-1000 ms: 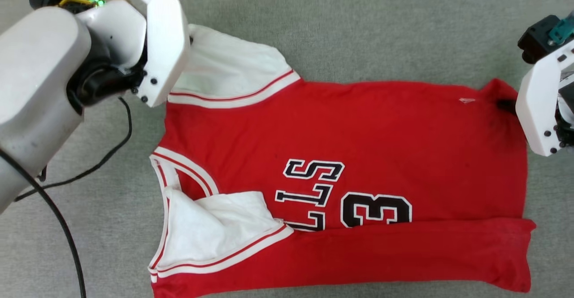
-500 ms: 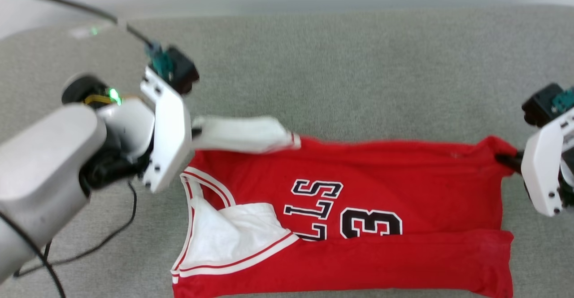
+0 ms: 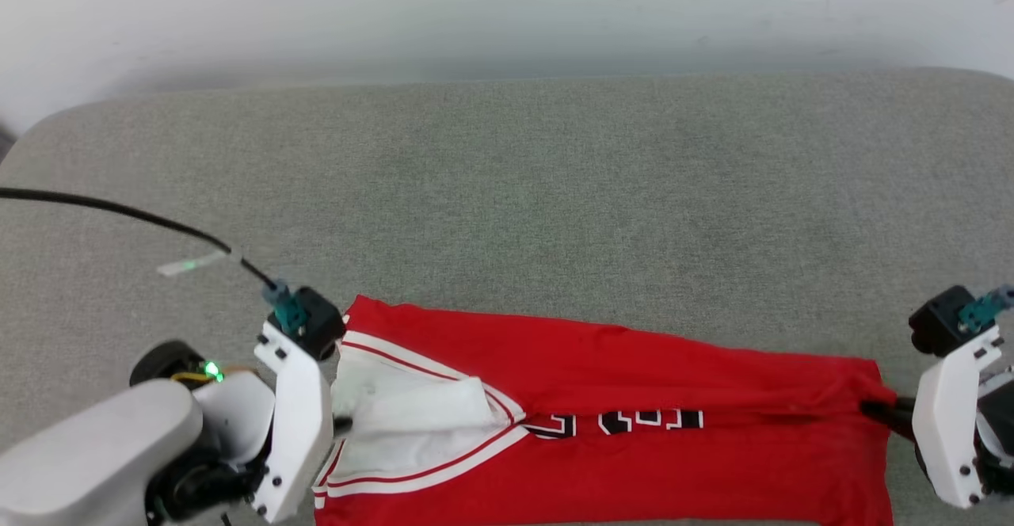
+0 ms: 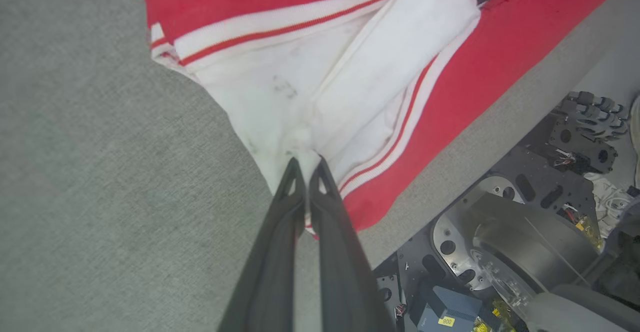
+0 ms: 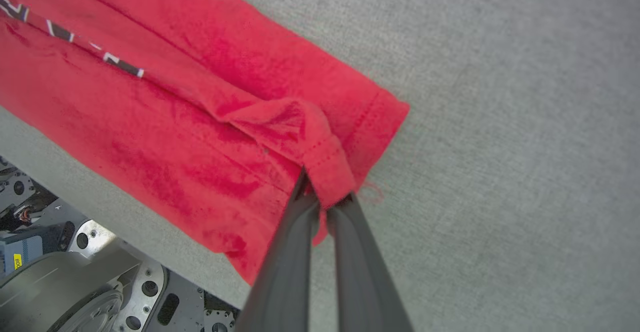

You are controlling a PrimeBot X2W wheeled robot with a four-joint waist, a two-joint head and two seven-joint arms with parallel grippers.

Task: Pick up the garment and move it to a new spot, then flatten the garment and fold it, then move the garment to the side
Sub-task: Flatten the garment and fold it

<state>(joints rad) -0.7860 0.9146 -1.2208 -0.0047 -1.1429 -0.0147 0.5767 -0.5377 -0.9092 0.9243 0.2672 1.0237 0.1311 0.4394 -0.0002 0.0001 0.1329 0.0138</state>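
The garment (image 3: pixel 618 367) is a red jersey with white sleeves, lying along the near edge of the grey table. Its far half is folded over toward me, leaving only a strip of the black lettering (image 3: pixel 649 421) showing. My left gripper (image 3: pixel 342 424) is shut on the white sleeve (image 4: pixel 350 87), and the fingertips (image 4: pixel 306 164) pinch the cloth. My right gripper (image 3: pixel 879 413) is shut on a bunched corner of the red hem (image 5: pixel 320 157) at the jersey's right end. The garment (image 5: pixel 175 137) stretches between the two grippers.
The grey padded table (image 3: pixel 554 193) runs back to a pale wall (image 3: pixel 475 11). A black cable (image 3: pixel 119 211) trails to my left wrist. Beyond the table's near edge the robot's metal base (image 4: pixel 520 232) (image 5: pixel 75 277) shows.
Both grippers have drawn the jersey's far edge toward the near side, folding it over the lettering and number. The head camera has tilted up, bringing the table's far edge and the wall into view.
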